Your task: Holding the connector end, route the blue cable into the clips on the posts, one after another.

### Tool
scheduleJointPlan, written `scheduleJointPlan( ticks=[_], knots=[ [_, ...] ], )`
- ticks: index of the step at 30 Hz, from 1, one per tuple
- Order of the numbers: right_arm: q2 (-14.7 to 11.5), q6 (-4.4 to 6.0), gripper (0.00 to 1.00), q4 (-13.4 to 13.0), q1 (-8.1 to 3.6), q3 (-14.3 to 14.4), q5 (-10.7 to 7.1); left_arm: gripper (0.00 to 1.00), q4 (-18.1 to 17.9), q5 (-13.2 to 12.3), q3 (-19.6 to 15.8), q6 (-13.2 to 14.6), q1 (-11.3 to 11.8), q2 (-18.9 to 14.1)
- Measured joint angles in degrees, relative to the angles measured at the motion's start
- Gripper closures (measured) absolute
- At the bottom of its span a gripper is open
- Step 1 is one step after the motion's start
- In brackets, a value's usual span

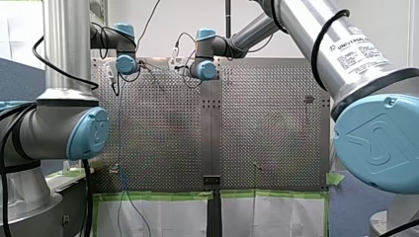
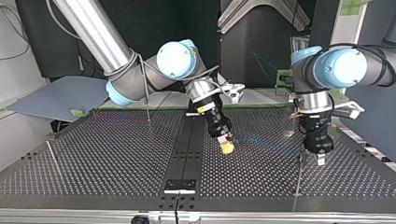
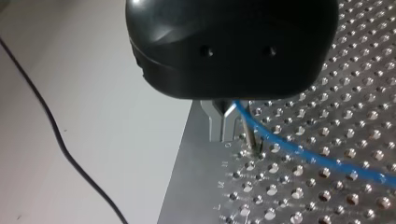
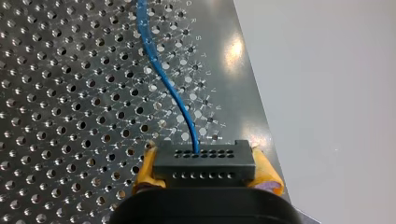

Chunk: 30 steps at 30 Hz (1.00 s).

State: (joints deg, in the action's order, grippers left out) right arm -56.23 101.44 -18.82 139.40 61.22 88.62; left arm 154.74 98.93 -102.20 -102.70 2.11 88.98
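- My right gripper [image 4: 205, 164] closed tight on the black connector [image 4: 203, 179], one yellow pad [image 4: 267, 173] pressed to each end of the block
- Blue cable [image 4: 164, 80] out of the connector's row of holes, then away ahead of the gripper in a soft S-curve over the perforated table [image 4: 56, 93], near the plate's lettered edge
- In the top view, that same gripper [image 2: 227, 147] tilted down just above the plate, right of the dark centre strip, with the cable [image 2: 266, 145] stretched low from it toward my left gripper [image 2: 321, 159]
- My left gripper [image 3: 223, 122] upright over the table's edge; cannot tell how far open it is or whether it has the cable
- Cable [image 3: 308, 155] out from under the black gripper body and slanting off across the holes, close against a thin post [image 3: 250, 136] just beside the gripper; clip contact impossible to judge
- Same post [image 2: 299, 179] in the top view, just under my left gripper
- Two more thin posts [image 2: 147, 100] [image 2: 51, 152] well apart at that view's left, no cable at either
- In the front view, cable [image 1: 119, 128] down the plate's left side and over the near edge, past the green tape [image 1: 158, 195]
- Thin dark wire [image 3: 51, 128] loose on the pale floor beyond the table
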Motion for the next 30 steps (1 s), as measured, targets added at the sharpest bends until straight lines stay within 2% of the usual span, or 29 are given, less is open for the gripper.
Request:
scheduleJointPlan(
  ticks=[10, 15, 19, 23, 30],
  knots=[
    [0.1, -0.08, 1.00, -0.1, -0.35, 0.0, -0.38, 1.00, -0.3, -0.2, 0.3, -0.8, 2.6, 1.2],
    [0.2, -0.10, 1.00, -0.1, -0.98, 0.0, -0.51, 1.00, -1.2, -2.1, 0.4, -2.1, 4.2, 1.2],
    [0.4, -0.14, 1.00, -0.2, -1.57, 0.0, -0.67, 1.00, -2.7, -4.1, 1.0, -4.0, 4.6, 1.5],
    [1.0, -0.17, 1.00, -0.3, -1.99, -0.3, -1.15, 1.00, -2.4, -6.4, 2.9, -5.3, 4.7, 3.1],
    [3.1, -0.12, 1.00, 0.0, -2.60, -2.5, -1.82, 1.00, -2.3, -7.0, 4.3, -6.0, 5.4, 4.7]
  ],
)
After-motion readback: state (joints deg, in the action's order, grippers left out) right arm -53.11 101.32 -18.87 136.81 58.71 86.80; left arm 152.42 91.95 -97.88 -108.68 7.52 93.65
